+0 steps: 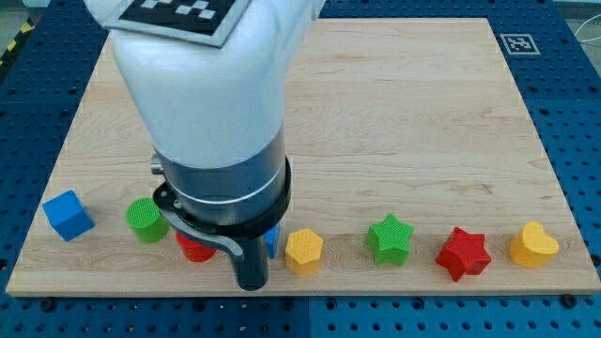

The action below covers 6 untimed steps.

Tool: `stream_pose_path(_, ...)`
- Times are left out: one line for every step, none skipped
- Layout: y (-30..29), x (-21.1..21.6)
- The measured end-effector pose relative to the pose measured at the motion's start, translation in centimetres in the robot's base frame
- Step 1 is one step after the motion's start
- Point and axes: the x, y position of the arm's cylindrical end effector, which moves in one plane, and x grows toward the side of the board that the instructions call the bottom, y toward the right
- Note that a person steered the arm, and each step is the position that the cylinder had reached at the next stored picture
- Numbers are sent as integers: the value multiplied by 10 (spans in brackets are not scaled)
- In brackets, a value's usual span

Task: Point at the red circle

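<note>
The red circle [194, 249] lies near the view's bottom edge of the wooden board, partly hidden behind my arm; much of its red side shows. My dark rod comes down just to its right, and my tip [252, 284] sits at the board's bottom edge, close beside the red circle and left of the yellow hexagon [303, 251]. A blue block [272, 242] peeks out right behind the rod.
A row of blocks runs along the bottom: blue cube [69, 215], green circle [146, 220], green star [390, 238], red star [463, 253], yellow heart [533, 245]. My white arm body [202, 94] covers the board's upper left. The board's bottom edge [376, 293] is near.
</note>
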Motion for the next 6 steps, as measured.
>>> stream_pose_path(-13,-7)
stream_pose_path(-25,-21)
stream_pose_path(-28,-53)
stream_pose_path(-29,-87)
stream_pose_path(-29,-104)
stream_pose_path(-24,-94)
